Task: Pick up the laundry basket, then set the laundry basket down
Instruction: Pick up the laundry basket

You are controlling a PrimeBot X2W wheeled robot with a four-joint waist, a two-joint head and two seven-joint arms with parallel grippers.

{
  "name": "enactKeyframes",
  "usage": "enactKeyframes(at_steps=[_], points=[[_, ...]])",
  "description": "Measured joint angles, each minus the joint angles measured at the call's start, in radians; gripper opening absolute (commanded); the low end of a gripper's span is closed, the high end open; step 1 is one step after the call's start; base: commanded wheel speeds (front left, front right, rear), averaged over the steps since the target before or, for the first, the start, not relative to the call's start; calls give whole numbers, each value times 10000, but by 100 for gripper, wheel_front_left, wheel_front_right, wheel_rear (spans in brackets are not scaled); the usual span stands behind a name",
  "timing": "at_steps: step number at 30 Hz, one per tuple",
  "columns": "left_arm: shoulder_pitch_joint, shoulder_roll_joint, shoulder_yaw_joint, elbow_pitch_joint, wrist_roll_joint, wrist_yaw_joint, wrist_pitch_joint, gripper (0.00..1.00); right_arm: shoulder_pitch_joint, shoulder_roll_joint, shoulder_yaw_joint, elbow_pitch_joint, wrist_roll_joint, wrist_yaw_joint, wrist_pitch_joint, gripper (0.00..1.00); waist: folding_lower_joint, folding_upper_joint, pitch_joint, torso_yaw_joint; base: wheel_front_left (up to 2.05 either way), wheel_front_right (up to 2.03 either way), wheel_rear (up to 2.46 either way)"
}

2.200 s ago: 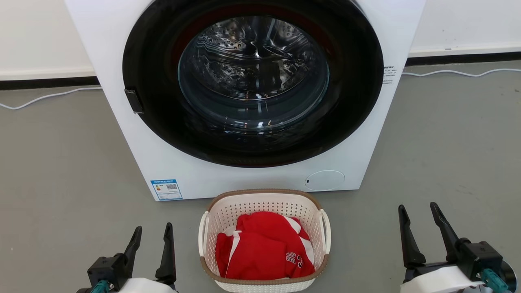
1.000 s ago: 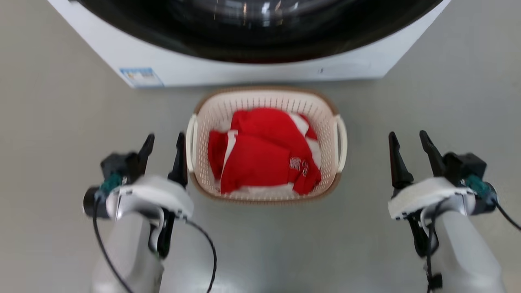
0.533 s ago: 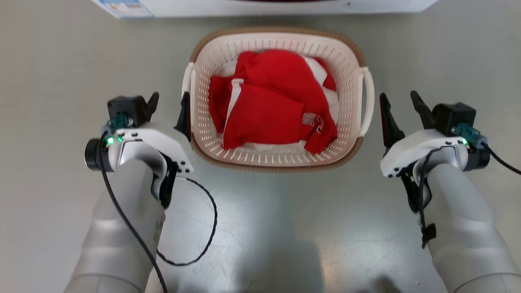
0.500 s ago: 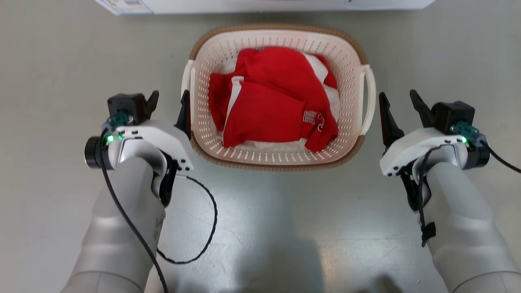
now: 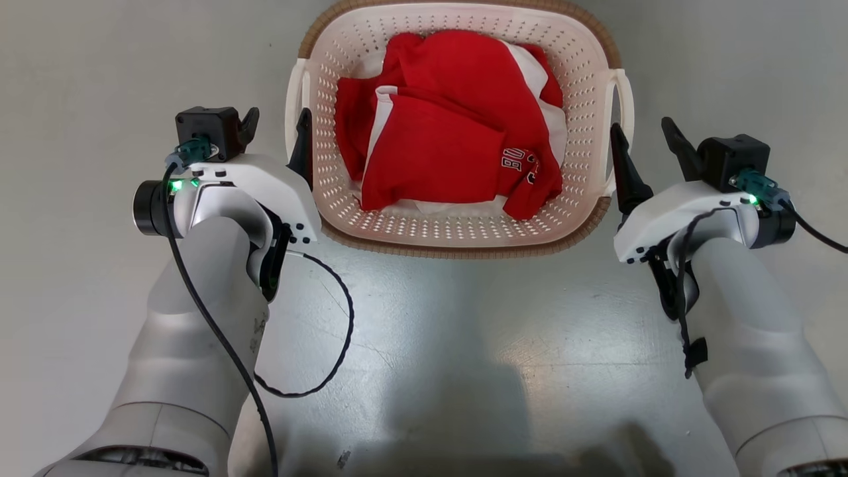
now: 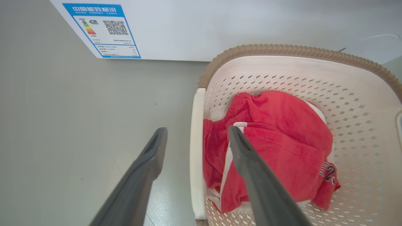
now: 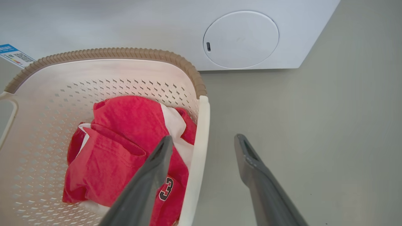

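The laundry basket [image 5: 464,246], cream and perforated with a brown rim, stands on the grey floor and holds a red and white garment [image 5: 450,126]. My left gripper [image 5: 278,116] is open at the basket's left side. In the left wrist view the left gripper [image 6: 198,129] has one finger on each side of the white left handle [image 6: 195,163]. My right gripper [image 5: 640,124] is open at the right side. In the right wrist view the right gripper [image 7: 204,137] straddles the right handle [image 7: 198,150] the same way. Neither gripper holds anything.
The white washer front [image 6: 220,25] stands just beyond the basket, with a blue label [image 6: 103,29] and a round cover [image 7: 241,39]. Grey floor [image 5: 79,79] spreads to both sides. A black cable [image 5: 334,344] loops from my left forearm.
The head camera has tilted down, so the washer has left its view. Both open grippers have come forward alongside the basket until each straddles a side handle.
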Motion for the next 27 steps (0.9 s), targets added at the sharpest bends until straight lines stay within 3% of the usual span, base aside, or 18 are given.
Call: enactKeyframes(at_steps=[27], points=[[-1618,56,-268,1459,52,40,-8,100,-1379,-94,1179,604,798,2,0,100,0,0,1374,-81,0,0,0]])
